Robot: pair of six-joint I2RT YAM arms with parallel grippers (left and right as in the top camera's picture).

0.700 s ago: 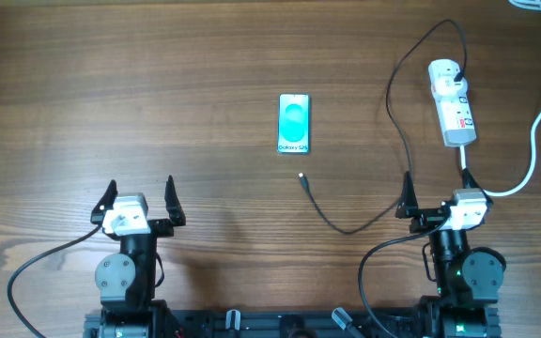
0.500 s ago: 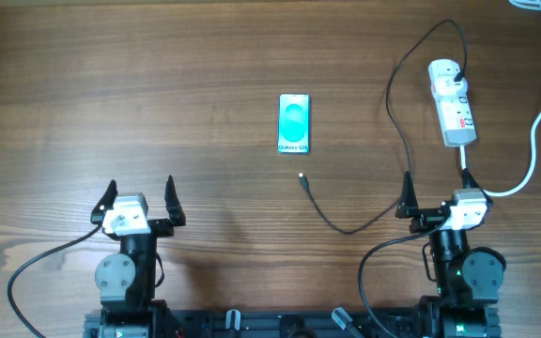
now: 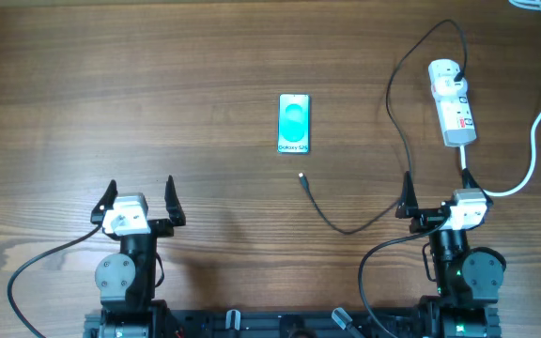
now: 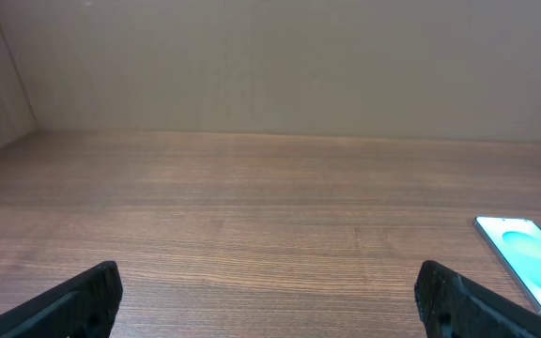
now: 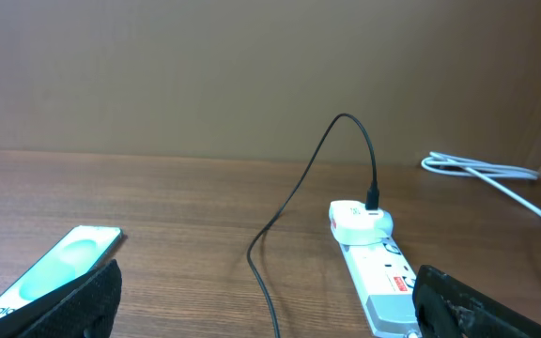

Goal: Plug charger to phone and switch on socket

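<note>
The phone point(image 3: 294, 123) lies flat mid-table with its cyan screen up; it also shows in the left wrist view point(image 4: 527, 259) and the right wrist view point(image 5: 54, 270). The charger cable point(image 3: 394, 113) runs from a white plug on the socket point(image 3: 452, 115) down to its free tip point(image 3: 301, 176) just below the phone. The cable point(image 5: 280, 211) and socket point(image 5: 380, 282) also show in the right wrist view. My left gripper point(image 3: 139, 199) is open and empty at the near left. My right gripper point(image 3: 437, 192) is open and empty, near the cable's lower stretch and below the socket.
A thicker white lead point(image 3: 536, 122) curves from the socket's near end up to a coil at the table's far right corner; it also shows in the right wrist view point(image 5: 496, 178). A wall stands beyond the far table edge.
</note>
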